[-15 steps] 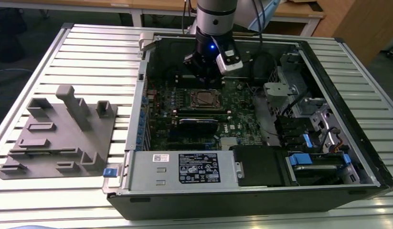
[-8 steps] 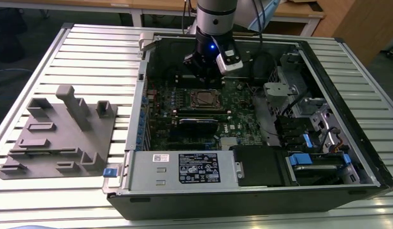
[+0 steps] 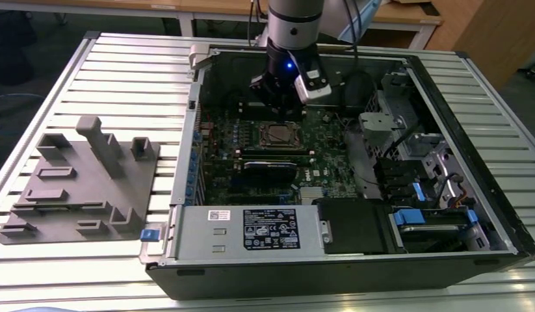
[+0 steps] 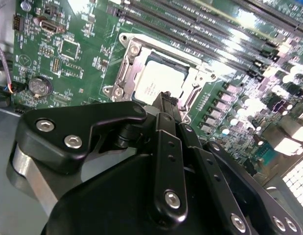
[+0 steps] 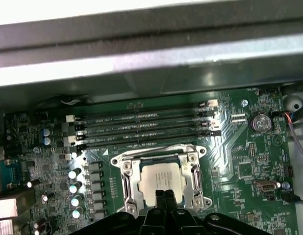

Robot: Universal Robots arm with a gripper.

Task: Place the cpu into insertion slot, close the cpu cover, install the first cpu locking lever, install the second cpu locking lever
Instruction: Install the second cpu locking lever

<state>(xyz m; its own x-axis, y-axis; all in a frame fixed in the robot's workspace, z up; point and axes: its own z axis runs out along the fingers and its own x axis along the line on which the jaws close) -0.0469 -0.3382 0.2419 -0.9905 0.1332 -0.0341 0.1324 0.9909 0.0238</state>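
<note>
The cpu (image 5: 158,180) lies flat in the insertion slot (image 3: 276,134) of the green motherboard (image 3: 328,166), its pale metal top showing in both wrist views (image 4: 156,83). Around it the silvery cpu cover (image 5: 127,181) lies down flat, framing the chip through its window (image 4: 126,66). My gripper (image 5: 164,195) hangs just above the near edge of the chip, shut with nothing between its fingers (image 4: 166,99). In the exterior view the gripper (image 3: 282,114) stands over the socket inside the open computer case. I cannot tell how the locking levers stand.
Long black memory slots (image 5: 141,127) run beside the socket. A black card (image 3: 272,167) sits in front of it, and a coin battery (image 5: 260,122) is nearby. The power supply (image 3: 249,229) and drive bays (image 3: 423,195) line the case. A grey fixture plate (image 3: 77,188) lies on the exterior view's left.
</note>
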